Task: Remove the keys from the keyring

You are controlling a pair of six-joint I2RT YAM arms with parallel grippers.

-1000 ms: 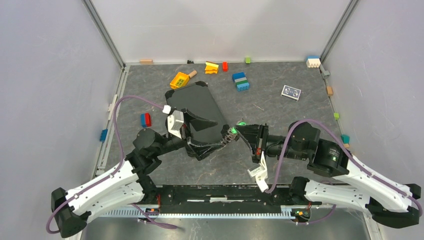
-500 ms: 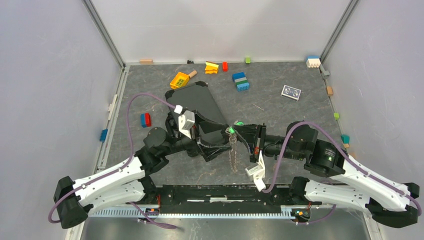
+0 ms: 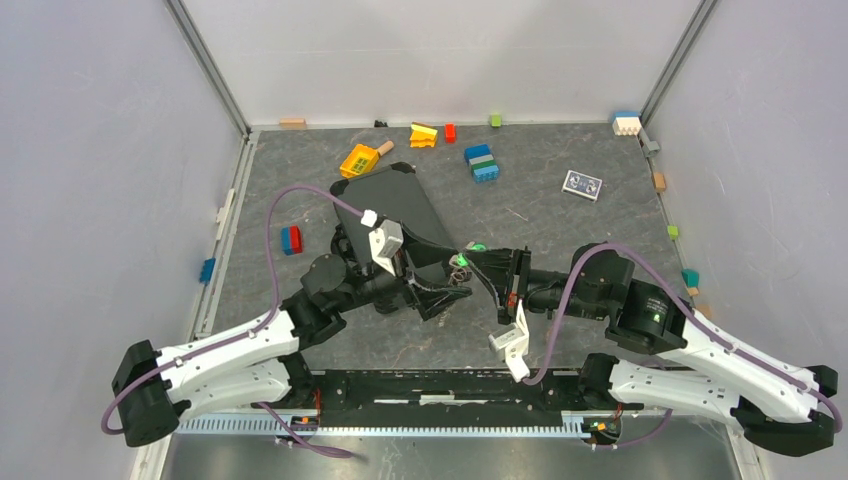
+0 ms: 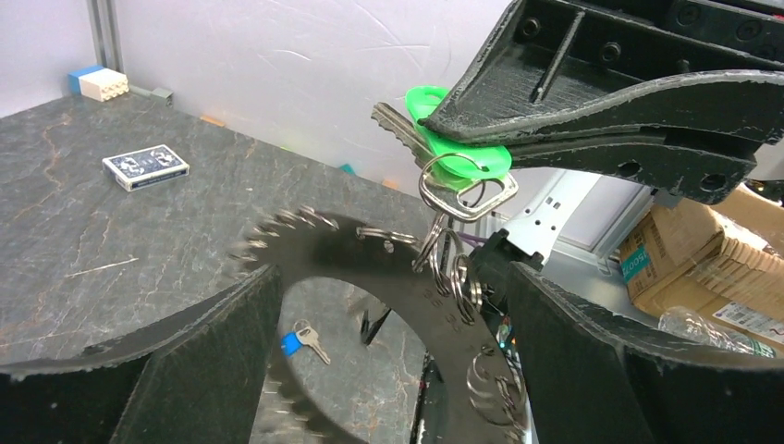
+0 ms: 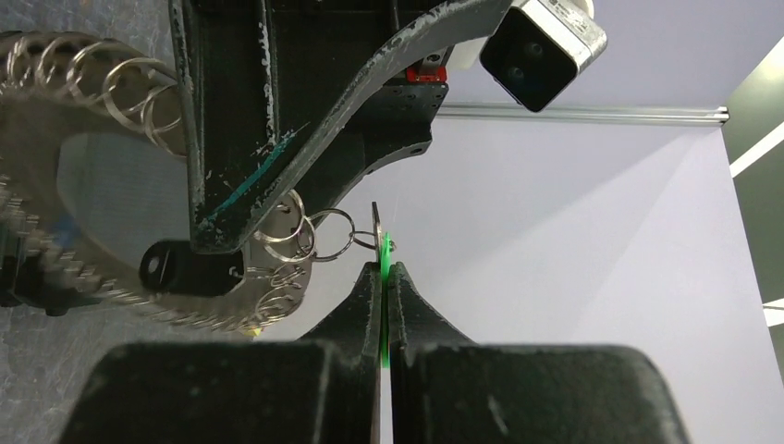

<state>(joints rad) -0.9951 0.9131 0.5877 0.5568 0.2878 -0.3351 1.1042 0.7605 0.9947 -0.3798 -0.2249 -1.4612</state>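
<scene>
Your right gripper (image 5: pixel 384 268) has its jaws pressed together on the green tag (image 4: pixel 458 157). Your left gripper (image 4: pixel 374 268) stands spread about the blurred keyring (image 4: pixel 333 245), seemingly untouching, above the worktop's (image 3: pixel 560 230) middle.

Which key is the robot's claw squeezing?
The green-topped key, pinched in the shut right gripper, with small rings hanging from it. The blue-topped key lies flat on the table instead.

Left gripper (image 4: pixel 379 277) spread wide; right gripper (image 5: pixel 384 270) clamped.

Keyring (image 4: pixel 370 245) hanging mid-air, small rings strung along it, green tag (image 4: pixel 462 162) uppermost
</scene>
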